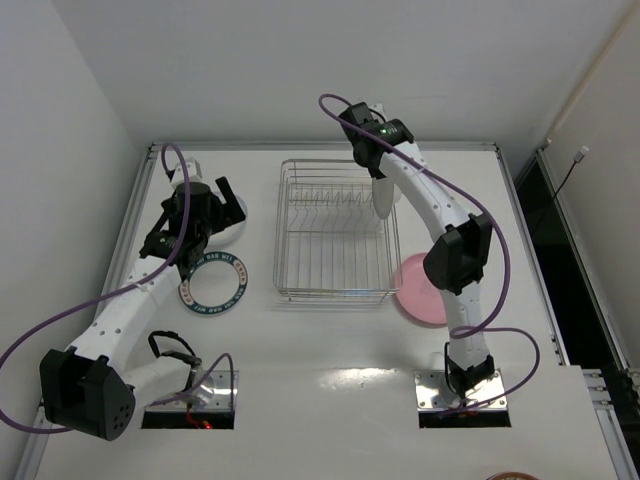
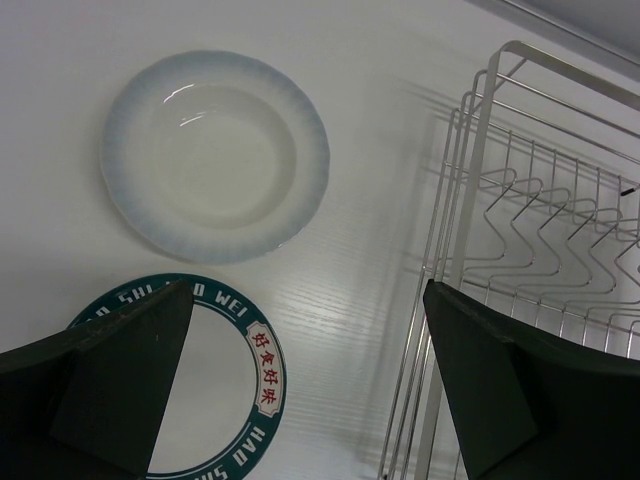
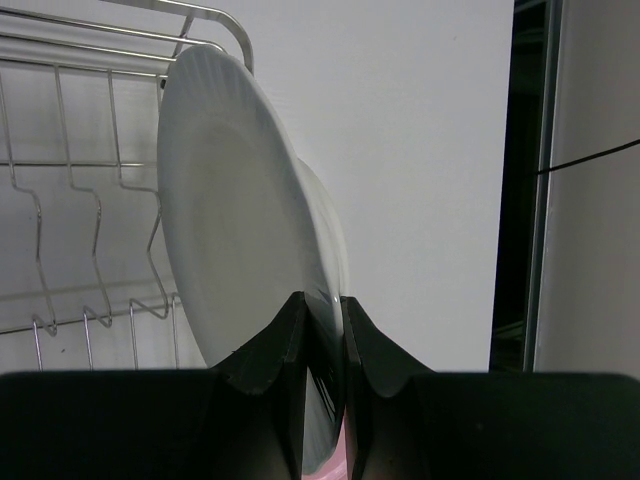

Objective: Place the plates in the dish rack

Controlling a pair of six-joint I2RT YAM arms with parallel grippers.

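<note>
My right gripper (image 1: 378,172) is shut on the rim of a plain white plate (image 1: 382,200) and holds it on edge over the right side of the silver wire dish rack (image 1: 335,240). In the right wrist view the gripper (image 3: 325,310) pinches this plate (image 3: 240,220) beside the rack's prongs (image 3: 80,200). My left gripper (image 1: 228,198) is open and empty above a second white plate (image 1: 236,222). That plate (image 2: 215,155) and the blue lettered-rim plate (image 2: 215,380) lie flat to the left of the rack (image 2: 540,240). The pink plate (image 1: 420,290) lies at the rack's front right.
The lettered-rim plate (image 1: 213,283) sits just left of the rack's front corner. White walls close off the back and left. The right arm's elbow (image 1: 458,252) hangs over the pink plate. The table's right edge (image 1: 530,250) borders a dark gap.
</note>
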